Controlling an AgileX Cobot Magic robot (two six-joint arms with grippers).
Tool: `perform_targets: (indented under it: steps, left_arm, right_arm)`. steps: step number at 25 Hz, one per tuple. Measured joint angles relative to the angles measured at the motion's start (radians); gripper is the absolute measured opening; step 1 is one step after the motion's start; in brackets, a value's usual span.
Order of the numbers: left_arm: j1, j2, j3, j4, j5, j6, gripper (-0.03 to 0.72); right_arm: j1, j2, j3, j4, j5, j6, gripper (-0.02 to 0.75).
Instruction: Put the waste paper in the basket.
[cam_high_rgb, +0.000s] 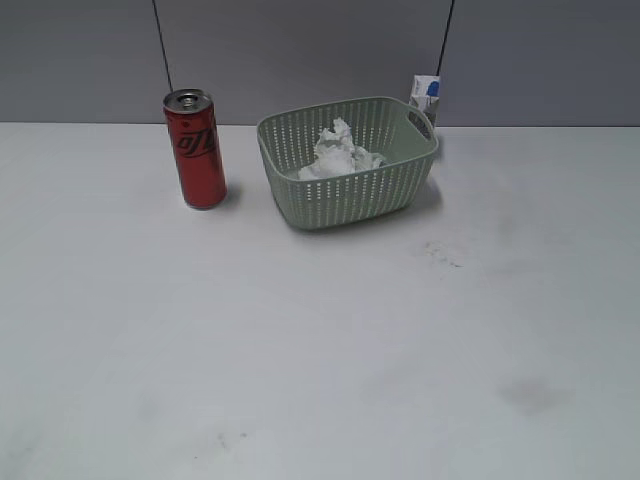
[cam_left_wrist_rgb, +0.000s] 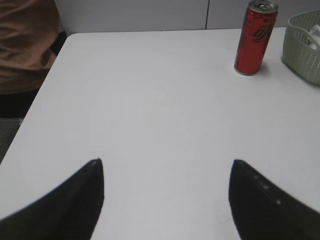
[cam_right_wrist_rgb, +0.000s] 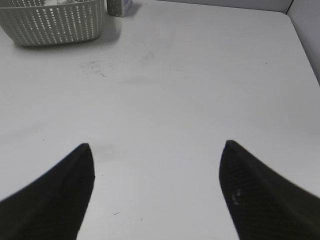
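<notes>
The sage-green basket (cam_high_rgb: 390, 180) stands at the back of the white table, right of centre. Crumpled white waste paper (cam_high_rgb: 340, 155) lies inside it; I cannot tell how many wads. The basket's corner shows in the left wrist view (cam_left_wrist_rgb: 302, 47) and its side in the right wrist view (cam_right_wrist_rgb: 55, 25). No paper lies on the table in any view. My left gripper (cam_left_wrist_rgb: 165, 162) is open and empty over bare table. My right gripper (cam_right_wrist_rgb: 157, 145) is open and empty over bare table. Neither gripper shows in the exterior view.
A red drink can (cam_high_rgb: 196, 150) stands upright left of the basket, also in the left wrist view (cam_left_wrist_rgb: 255, 37). A small white-and-blue carton (cam_high_rgb: 425, 95) stands behind the basket's right end. A person in a brown top (cam_left_wrist_rgb: 25, 45) is beyond the table's left edge.
</notes>
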Motion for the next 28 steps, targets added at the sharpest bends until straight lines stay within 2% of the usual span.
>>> perform_targets:
  steps: [28]
  left_arm:
    - [0.000, 0.000, 0.000, 0.000, 0.000, 0.000, 0.590]
  right_arm:
    - [0.000, 0.000, 0.000, 0.000, 0.000, 0.000, 0.587]
